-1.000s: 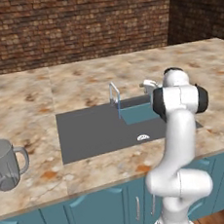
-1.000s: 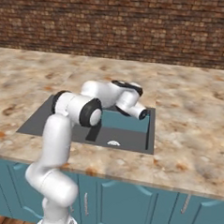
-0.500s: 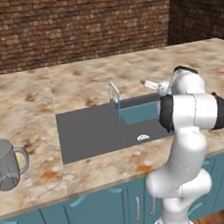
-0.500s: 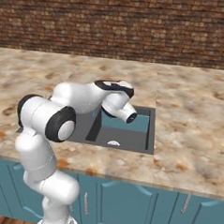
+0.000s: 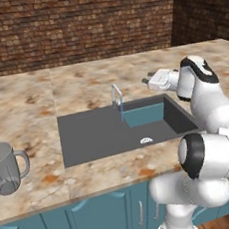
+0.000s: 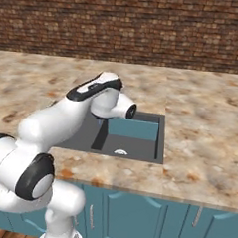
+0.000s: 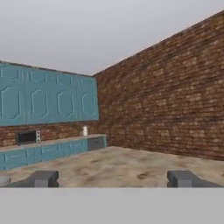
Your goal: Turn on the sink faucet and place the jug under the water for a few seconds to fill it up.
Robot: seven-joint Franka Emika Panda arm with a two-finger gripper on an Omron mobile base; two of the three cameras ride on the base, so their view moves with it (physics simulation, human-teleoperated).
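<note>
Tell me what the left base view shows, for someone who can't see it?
A white robot arm holds its gripper above the counter right of the sink faucet. Water runs into the sink, and the jug stands far left.

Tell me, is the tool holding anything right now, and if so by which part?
Nothing is held. The tool is open, with bare space between its tips; the jug stands untouched on the counter.

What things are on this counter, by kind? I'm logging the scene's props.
Jug: 1
Faucet: 1
Sink: 1
Total: 3
</note>
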